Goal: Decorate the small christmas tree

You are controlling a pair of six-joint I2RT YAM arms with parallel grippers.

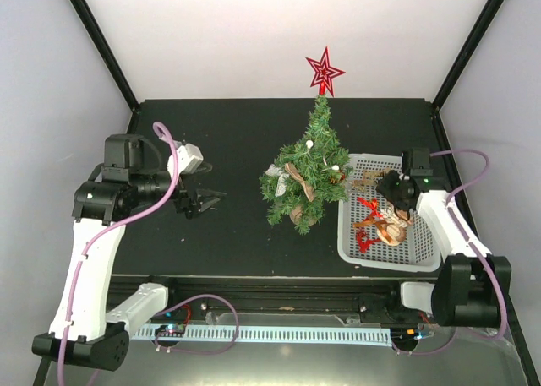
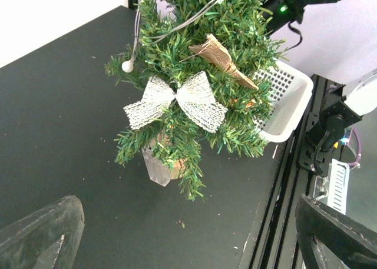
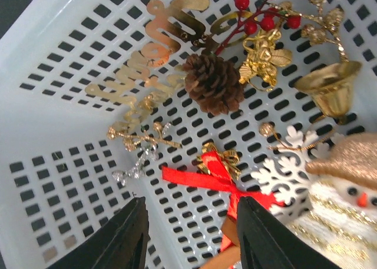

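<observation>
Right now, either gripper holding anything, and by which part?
Nothing held. The left gripper is open beside the tree; the right gripper hangs open over the red bow in the basket, not gripping it.

This is a robotics lab test cell, not a home. The matte black tabletop (image 1: 228,234) is boxed in by plain white panels (image 1: 279,31) behind it and on both sides, held in black frame posts (image 1: 97,40). Along its near edge run a metal rail (image 1: 279,289) and a white slotted cable duct (image 1: 279,334). Two robot arms, the left arm (image 1: 84,259) and the right arm (image 1: 461,234), are bolted there, trailing purple cables (image 1: 175,168).
</observation>
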